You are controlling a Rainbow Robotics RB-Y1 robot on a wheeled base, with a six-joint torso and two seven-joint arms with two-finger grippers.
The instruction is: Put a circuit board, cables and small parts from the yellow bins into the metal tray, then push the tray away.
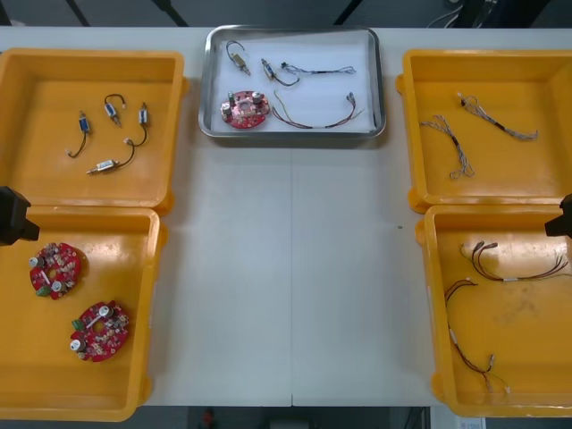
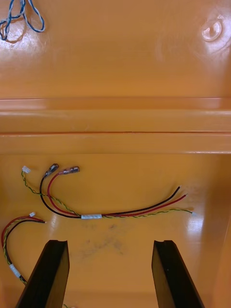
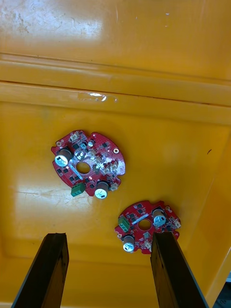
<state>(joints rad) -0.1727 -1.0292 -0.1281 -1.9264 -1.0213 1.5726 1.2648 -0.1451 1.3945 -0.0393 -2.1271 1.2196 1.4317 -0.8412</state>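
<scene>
The metal tray [image 1: 292, 134] lies at the far middle of the table, white inside. It holds a round red circuit board [image 1: 244, 109], two small metal parts [image 1: 239, 61], a twisted blue and white cable [image 1: 323, 70] and a red and yellow cable [image 1: 317, 118]. My left gripper [image 3: 109, 238] hangs open over the near left yellow bin [image 1: 143, 268], above two red circuit boards [image 3: 88, 163]. It shows at the left edge of the front view [image 1: 12, 214]. My right gripper [image 2: 109, 243] is open over the near right bin [image 1: 429, 295], just short of a black, red and yellow cable [image 2: 103, 209].
Several small metal parts [image 1: 107, 134] on black leads lie in the far left bin. In the far right bin are two blue and white cables [image 1: 487, 121]. A second cable [image 1: 469, 335] lies in the near right bin. Bare table runs between the bins.
</scene>
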